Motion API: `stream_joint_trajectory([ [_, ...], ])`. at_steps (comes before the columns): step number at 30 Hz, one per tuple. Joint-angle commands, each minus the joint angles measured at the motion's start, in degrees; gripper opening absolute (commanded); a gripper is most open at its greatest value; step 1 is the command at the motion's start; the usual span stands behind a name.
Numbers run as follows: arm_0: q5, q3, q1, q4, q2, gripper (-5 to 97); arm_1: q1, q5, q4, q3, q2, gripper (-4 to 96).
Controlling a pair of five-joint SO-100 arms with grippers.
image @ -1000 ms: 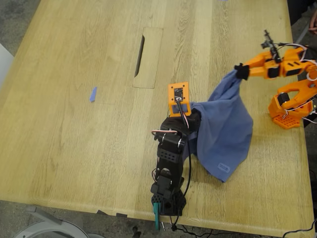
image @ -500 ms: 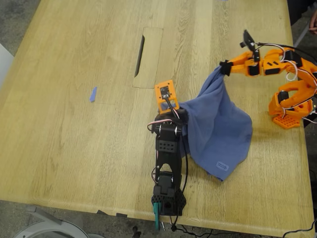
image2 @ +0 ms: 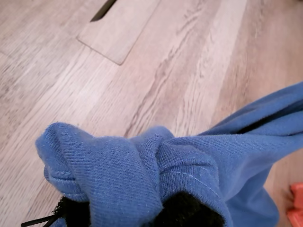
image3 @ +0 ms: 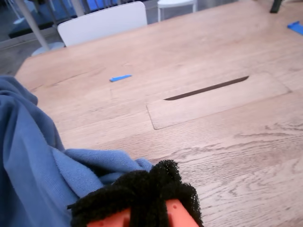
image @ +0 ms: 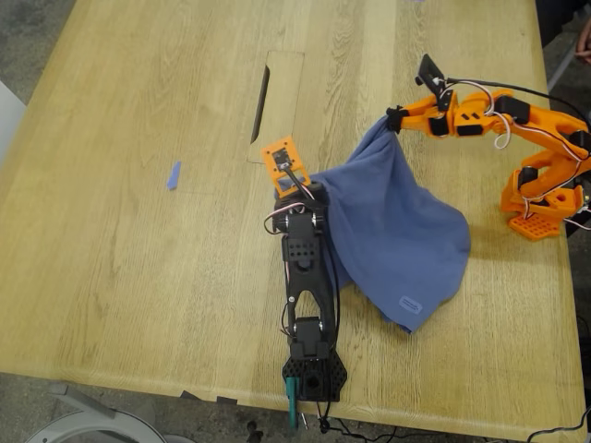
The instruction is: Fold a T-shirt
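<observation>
The T-shirt (image: 397, 231) is periwinkle blue, of soft cotton knit, and it hangs as a loose, wrinkled sheet between my two grippers. It is toward the exterior view's right, over the wooden tabletop (image: 138, 258). Its lower part rests on the wood and ends in a rounded corner near the front edge of the tabletop. On this corner there is a small pale patch (image: 407, 303); it is too small to read.

My first gripper (image: 312, 192), on the black arm, is closed on a thick bunch of the cloth. In the first wrist view the fabric is rolled into folds with a stitched hem visible, and it covers the jaws almost fully; only some black padding shows under it.

My second gripper (image: 392, 120), on the orange arm, pinches another part of the shirt and holds it above the tabletop. In the second wrist view its black foam pads (image3: 142, 189) are pressed together, and the blue cloth comes out beside them.

No sleeve, collar or chest print can be made out, because the shirt is bunched.

A rectangular hatch (image: 277, 111) with a dark slot is set in the tabletop just beside the shirt. A tiny blue scrap (image: 174, 175) lies well apart, toward the exterior view's left.
</observation>
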Motion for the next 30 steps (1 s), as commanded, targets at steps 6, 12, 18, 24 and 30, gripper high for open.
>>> stream_joint_trajectory([
  [6, -0.3, 8.6, -3.2, -15.8, -0.1, 0, 5.2, -0.5, -10.4, 6.6, -2.2, 0.0],
  [12, -0.3, 10.6, -5.9, -22.9, -4.6, 0, 8.2, -0.5, -17.0, 7.2, -8.6, 0.0],
  [18, -0.2, 11.2, -8.9, -32.1, -10.7, 0, 11.0, -0.5, -23.4, 7.7, -14.4, 0.0],
  [24, -0.1, 11.8, -10.4, -40.6, -17.5, 0, 13.6, -0.6, -31.4, 7.0, -21.5, 0.0],
  [30, 0.6, 12.8, -12.1, -47.6, -22.9, 0, 16.0, -0.7, -39.3, 6.7, -28.6, 0.0],
])
